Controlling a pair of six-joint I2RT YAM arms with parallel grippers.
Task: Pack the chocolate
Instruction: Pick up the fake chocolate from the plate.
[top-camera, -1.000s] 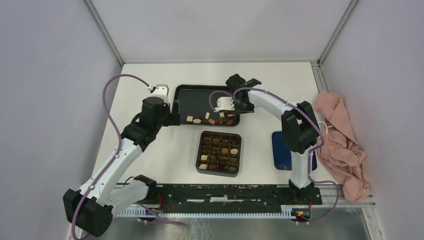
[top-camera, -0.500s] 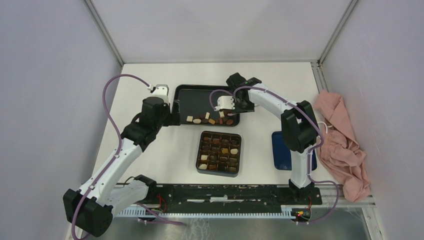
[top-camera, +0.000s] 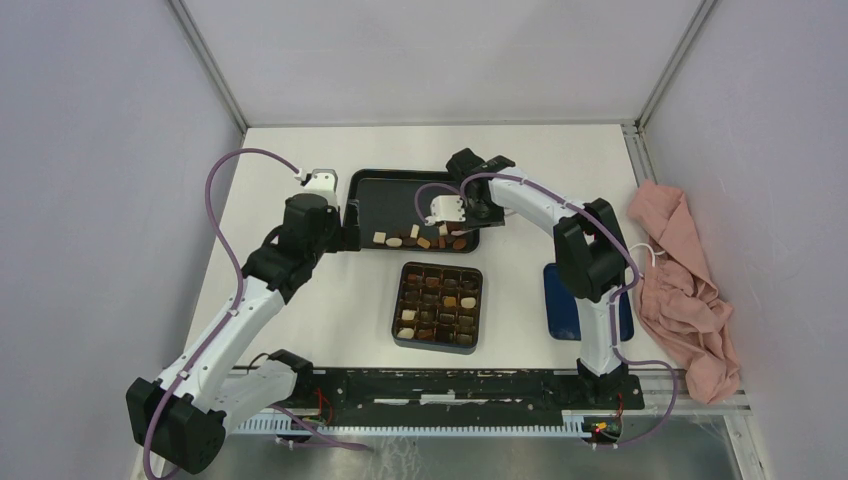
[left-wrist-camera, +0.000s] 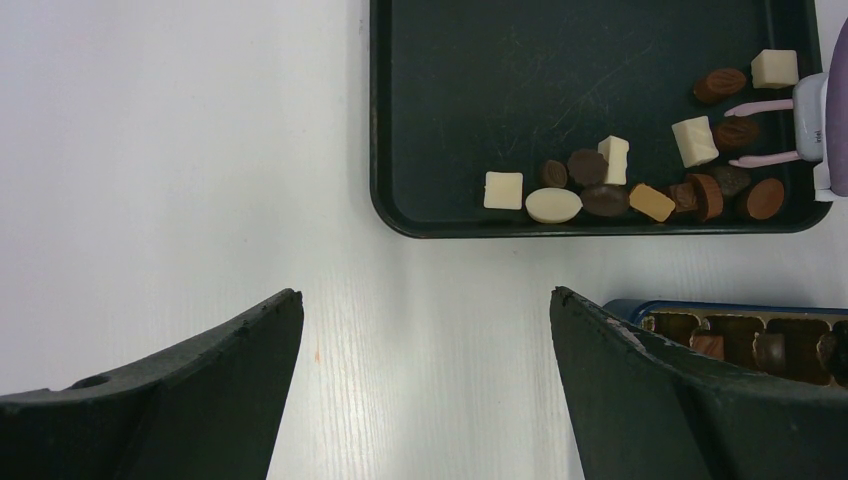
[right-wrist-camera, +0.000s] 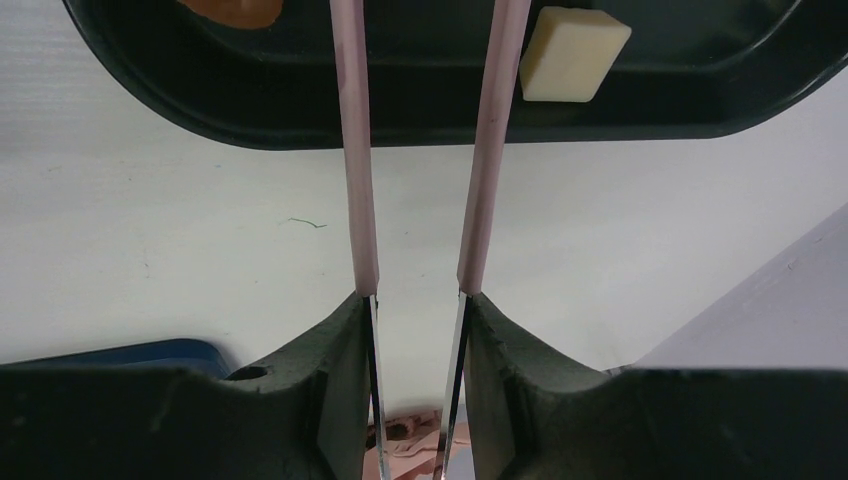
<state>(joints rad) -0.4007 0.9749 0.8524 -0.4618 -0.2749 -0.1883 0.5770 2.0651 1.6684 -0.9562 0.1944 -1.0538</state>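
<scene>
Two arms reached over the bench (left-wrist-camera: 180, 150). My left gripper (left-wrist-camera: 425, 295) hovered spread wide beside the black tray (left-wrist-camera: 480, 80)'s near-left corner. My right gripper (right-wrist-camera: 415, 305) pinched the pink tweezers (right-wrist-camera: 355, 150) over the chocolate (left-wrist-camera: 553, 205) strewn along the tray's near edge. More chocolate sat in the box (top-camera: 438, 305). Since a second earlier, my right elbow had swung slightly left.

Browns and cream on black
Dark brown, mid brown and cream-white chocolates (left-wrist-camera: 605, 199) in the black tray (left-wrist-camera: 480, 80); pale pink tweezers (right-wrist-camera: 356, 150).
</scene>
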